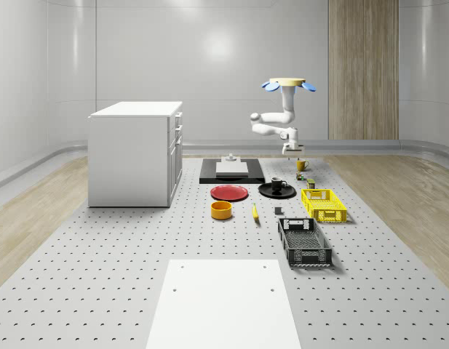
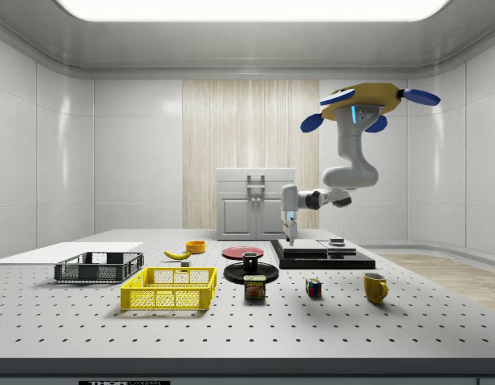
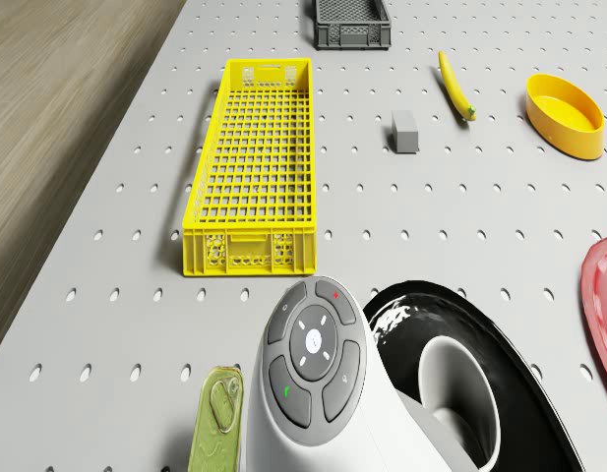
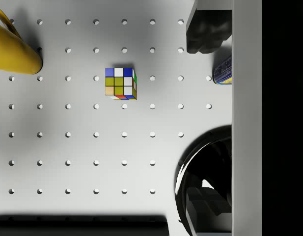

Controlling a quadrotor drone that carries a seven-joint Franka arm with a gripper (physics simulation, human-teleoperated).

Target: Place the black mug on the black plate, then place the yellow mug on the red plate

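The drone [image 2: 374,103] hovers above the bench [image 1: 122,269]. The black mug [image 1: 276,185] already sits on the black plate [image 1: 265,191], to one side of the empty, open gripper [image 1: 289,150]. The yellow mug [image 2: 375,287] stands beyond it, upright; the approach needs to come down centred over the rim.

black mug [image 2: 251,261]: upright on black plate [image 2: 231,273] | yellow mug [image 2: 375,287]: upright on table, apart from red plate [image 1: 229,193]

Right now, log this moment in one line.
black mug on black plate | yellow mug on table | drone airborne | gripper empty
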